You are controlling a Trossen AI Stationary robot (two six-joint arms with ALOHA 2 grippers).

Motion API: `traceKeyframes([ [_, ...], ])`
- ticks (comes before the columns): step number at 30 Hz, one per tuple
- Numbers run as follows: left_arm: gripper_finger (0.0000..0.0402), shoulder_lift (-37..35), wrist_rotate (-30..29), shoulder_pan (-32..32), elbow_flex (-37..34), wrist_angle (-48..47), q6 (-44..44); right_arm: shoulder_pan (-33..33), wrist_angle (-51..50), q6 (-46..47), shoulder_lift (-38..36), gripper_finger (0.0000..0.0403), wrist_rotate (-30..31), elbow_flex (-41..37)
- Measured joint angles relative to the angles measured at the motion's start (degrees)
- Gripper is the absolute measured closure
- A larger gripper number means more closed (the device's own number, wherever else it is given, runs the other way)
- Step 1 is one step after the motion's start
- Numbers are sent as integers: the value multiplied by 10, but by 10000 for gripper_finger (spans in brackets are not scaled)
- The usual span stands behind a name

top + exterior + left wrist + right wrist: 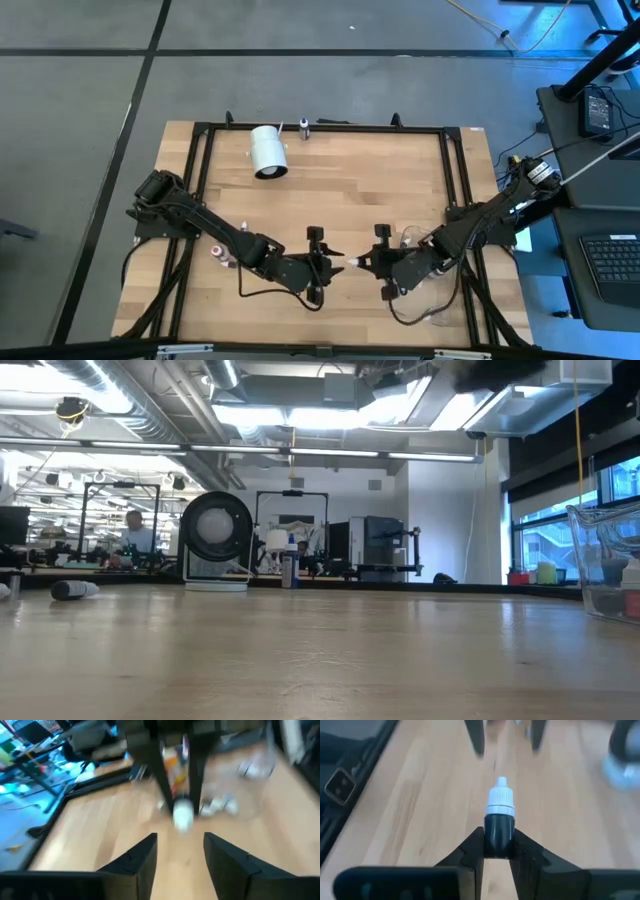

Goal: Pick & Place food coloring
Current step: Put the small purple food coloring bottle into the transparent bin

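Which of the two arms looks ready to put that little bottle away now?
The right. Its gripper is shut on the dark food coloring bottle, beside the clear container on its side. The left gripper stands open and empty.

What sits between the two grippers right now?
A dark food coloring bottle with a white cap, clamped in the right gripper; its tip points toward the open left gripper. Both wrist views show it.
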Motion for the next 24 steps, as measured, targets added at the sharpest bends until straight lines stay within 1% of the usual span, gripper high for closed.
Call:
traceKeyframes([
  [2,235,0,-20,-2,0,-46,-3,3,-71,64,-10,324,-25,11],
  [4,229,0,-40,-4,0,-90,-24,10,-140,130,-17,323,-53,18],
  [7,224,0,-55,-4,0,-146,-66,25,-236,242,-31,322,-113,20],
  [11,227,0,-57,-4,0,-190,-84,64,-306,395,-38,321,-181,8],
  [12,228,0,-55,-4,0,-199,-85,74,-307,418,-38,321,-192,1],
  [14,230,0,-33,-4,0,-217,-90,85,-296,453,-37,321,-205,-20],
  [18,230,0,5,-4,0,-242,-91,91,-242,463,-35,321,-195,-67],
  [21,231,0,-1,-4,0,-270,-94,89,-187,464,-35,321,-197,-102],
  [23,231,0,-13,-3,0,-292,-123,87,-164,464,-35,320,-198,-122],
  [24,231,0,-9,0,0,-309,-141,87,-148,465,-35,320,-198,-132],
])
